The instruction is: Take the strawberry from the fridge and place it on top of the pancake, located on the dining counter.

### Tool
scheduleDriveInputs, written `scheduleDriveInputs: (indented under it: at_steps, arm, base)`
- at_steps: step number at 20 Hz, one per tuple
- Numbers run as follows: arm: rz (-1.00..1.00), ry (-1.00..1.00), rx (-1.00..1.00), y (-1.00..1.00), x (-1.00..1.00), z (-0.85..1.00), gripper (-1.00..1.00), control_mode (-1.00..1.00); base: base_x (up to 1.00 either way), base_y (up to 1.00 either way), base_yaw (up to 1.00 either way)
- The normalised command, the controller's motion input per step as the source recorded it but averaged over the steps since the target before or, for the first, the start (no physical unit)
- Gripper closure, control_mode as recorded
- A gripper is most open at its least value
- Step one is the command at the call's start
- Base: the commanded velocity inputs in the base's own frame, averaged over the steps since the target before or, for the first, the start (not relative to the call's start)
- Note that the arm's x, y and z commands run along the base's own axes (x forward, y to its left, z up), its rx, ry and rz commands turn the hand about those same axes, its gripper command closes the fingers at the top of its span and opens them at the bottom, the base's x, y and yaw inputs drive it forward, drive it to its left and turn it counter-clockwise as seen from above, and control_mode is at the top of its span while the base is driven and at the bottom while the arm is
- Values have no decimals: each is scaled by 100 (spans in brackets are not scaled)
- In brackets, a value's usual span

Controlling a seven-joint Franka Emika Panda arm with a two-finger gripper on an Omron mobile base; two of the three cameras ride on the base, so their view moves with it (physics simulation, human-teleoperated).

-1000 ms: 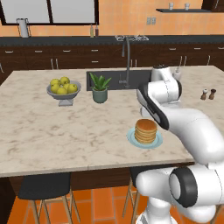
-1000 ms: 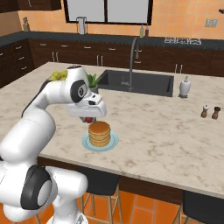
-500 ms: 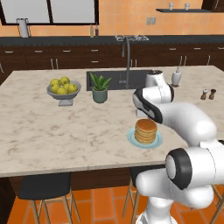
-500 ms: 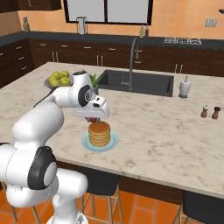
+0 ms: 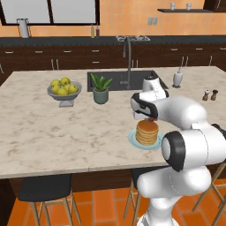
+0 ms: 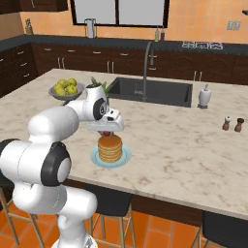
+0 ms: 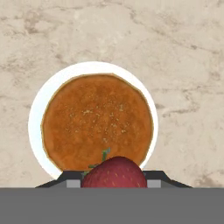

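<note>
My gripper [image 7: 113, 180] is pinched on the strawberry [image 7: 114, 173]: small, rounded, deep red w/ pale seed dots and a bit of green leaf at its top. In the hand view it sits between my dark finger tips, at the near rim of the pancake [image 7: 97, 123]. From the base views the berry [image 6: 106, 133] hangs just above the stack, under my hand; can't tell if it touches the top cake.

Pancake [image 5: 147, 132]: short golden-brown stack, round, speckled top, on a pale blue plate [image 6: 95, 158], near edge of the dining counter [image 5: 53, 132], which is beige marbled stone.

Vs. a sec ago: my arm has swung in over the stack; hand was off to the left-far side of the plate, now it's right over it. Pancake, plate, bowl and plant haven't moved.

Containers: grey bowl [image 5: 65, 95] holds yellow-green fruit [image 5: 62, 86], far left on the counter. Small grey pot [image 5: 100, 96] holds a green spiky plant [image 5: 100, 82], just right of the bowl, at the black sink's [image 6: 155, 92] near-left corner. White soap bottle [image 6: 205, 96] right of the sink; two shakers [image 6: 232, 124] further right, nearer.
</note>
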Motion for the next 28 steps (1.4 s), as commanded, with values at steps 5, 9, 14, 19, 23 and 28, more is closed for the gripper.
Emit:
scheduleDriveInputs:
  at_steps: [5,9,14,19,23,28]
  arm:
    - [0,-1,0,0,15,-16,100,-100]
    - [0,0,0,0,0,-16,100,-100]
    - [0,0,0,0,0,-13,100,-100]
    - [0,0,0,0,0,-17,100,-100]
    - [0,0,0,0,0,-17,100,-100]
    - [0,0,0,0,0,-17,-100,-100]
  base:
    - [0,0,0]
    - [0,0,0]
    - [0,0,0]
    - [0,0,0]
    - [0,0,0]
    - [0,0,0]
